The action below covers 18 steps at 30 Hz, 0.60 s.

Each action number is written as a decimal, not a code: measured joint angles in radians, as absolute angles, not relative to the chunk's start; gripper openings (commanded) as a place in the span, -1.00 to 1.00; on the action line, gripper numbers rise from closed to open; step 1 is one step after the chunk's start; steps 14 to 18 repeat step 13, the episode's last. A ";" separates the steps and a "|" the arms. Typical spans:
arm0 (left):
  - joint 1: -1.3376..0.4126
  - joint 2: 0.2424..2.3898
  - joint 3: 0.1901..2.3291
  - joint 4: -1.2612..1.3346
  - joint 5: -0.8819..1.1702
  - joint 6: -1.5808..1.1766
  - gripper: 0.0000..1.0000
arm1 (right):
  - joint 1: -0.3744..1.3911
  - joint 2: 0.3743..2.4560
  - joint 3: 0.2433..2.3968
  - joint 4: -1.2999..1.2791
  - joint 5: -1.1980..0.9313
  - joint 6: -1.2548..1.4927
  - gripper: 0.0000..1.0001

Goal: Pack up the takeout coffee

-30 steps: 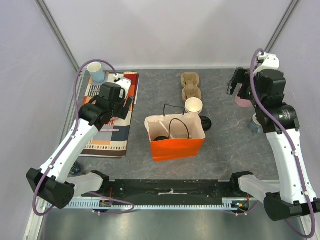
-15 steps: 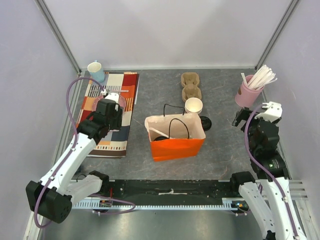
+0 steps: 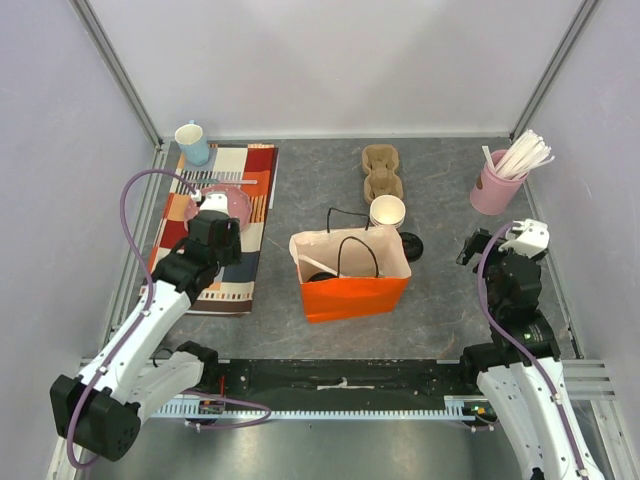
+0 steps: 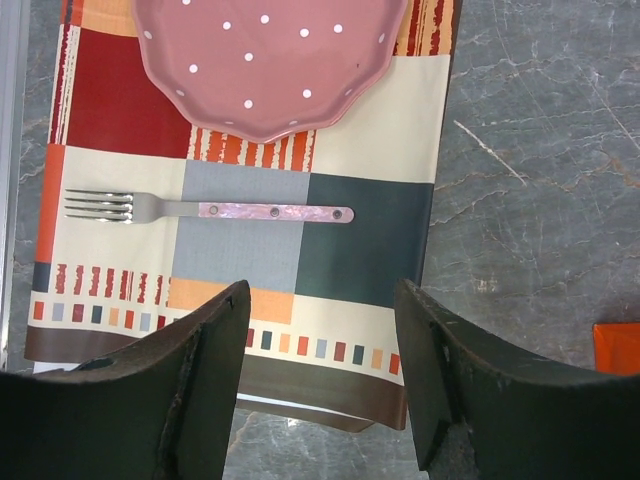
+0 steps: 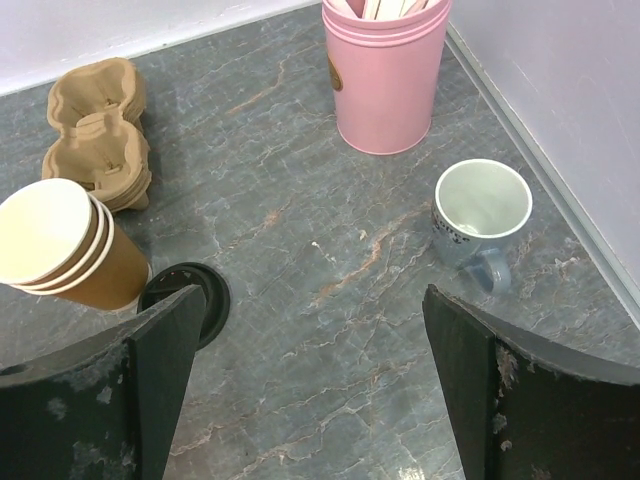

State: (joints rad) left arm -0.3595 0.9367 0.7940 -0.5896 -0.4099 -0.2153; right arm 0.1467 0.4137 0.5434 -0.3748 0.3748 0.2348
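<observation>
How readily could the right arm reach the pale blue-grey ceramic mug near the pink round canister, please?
Probably yes: the pale blue-grey ceramic mug stands upright on the table just ahead of the open right tool, nothing lying between, and the pink round canister stands clear behind it.

Takeout coffee [image 3: 322, 276]: black round lid facing up, inside open orange bag [image 3: 355, 296], left end; cup body hidden.

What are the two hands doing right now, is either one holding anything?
Left hand: open, holding nothing.
Right hand: open, holding nothing.
</observation>
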 measured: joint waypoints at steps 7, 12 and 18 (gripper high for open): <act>-0.360 0.932 0.771 -0.570 -0.409 -0.232 0.32 | 0.147 0.387 0.532 -0.355 0.376 0.240 0.96; -0.360 0.924 0.768 -0.571 -0.410 -0.241 0.32 | 0.147 0.371 0.531 -0.355 0.384 0.241 0.96; -0.360 0.923 0.768 -0.571 -0.410 -0.245 0.33 | 0.147 0.370 0.530 -0.355 0.384 0.241 0.96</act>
